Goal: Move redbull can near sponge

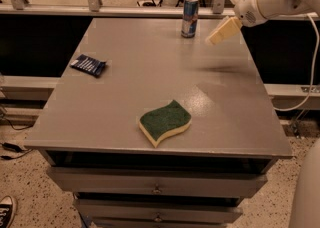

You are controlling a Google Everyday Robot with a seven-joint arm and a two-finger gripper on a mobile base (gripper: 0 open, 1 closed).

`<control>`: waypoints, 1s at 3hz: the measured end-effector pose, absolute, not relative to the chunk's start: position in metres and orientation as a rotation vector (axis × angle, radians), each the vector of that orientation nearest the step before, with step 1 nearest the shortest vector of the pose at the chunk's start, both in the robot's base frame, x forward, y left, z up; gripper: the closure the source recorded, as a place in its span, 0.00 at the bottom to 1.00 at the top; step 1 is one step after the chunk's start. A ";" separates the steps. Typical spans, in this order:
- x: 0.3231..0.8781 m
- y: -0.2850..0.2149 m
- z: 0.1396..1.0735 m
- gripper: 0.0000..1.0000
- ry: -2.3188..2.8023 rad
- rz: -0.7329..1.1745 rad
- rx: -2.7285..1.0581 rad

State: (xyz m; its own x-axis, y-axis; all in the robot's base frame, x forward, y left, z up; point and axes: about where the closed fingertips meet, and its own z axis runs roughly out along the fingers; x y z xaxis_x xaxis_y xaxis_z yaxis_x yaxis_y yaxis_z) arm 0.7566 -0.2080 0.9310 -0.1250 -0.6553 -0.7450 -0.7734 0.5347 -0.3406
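Logging the pale cream gripper (221,32) hovering just right of the slim silver-and-blue metal redbull can (189,17), apparently lining up a grasp, whether its jaws are open or closed not being discernible, the can standing upright at the grey table's (150,62) far edge, well apart from the green-topped, yellow-based leaf-shaped sponge (165,122).

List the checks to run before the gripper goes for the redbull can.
1. Redbull can upright at the far edge of the table: ok.
2. Gripper beside the can, not touching it: ok.
3. Can grasped: not ok.
4. Sponge lying flat near the front edge, green side up: ok.
5. Blue packet at the left side, off the can-to-sponge path: ok.
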 end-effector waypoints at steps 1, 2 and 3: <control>0.756 -0.206 0.929 0.00 1.845 0.163 -1.182; 0.769 -0.187 0.926 0.00 1.832 0.200 -1.131; 0.805 -0.157 0.917 0.00 1.832 0.232 -1.022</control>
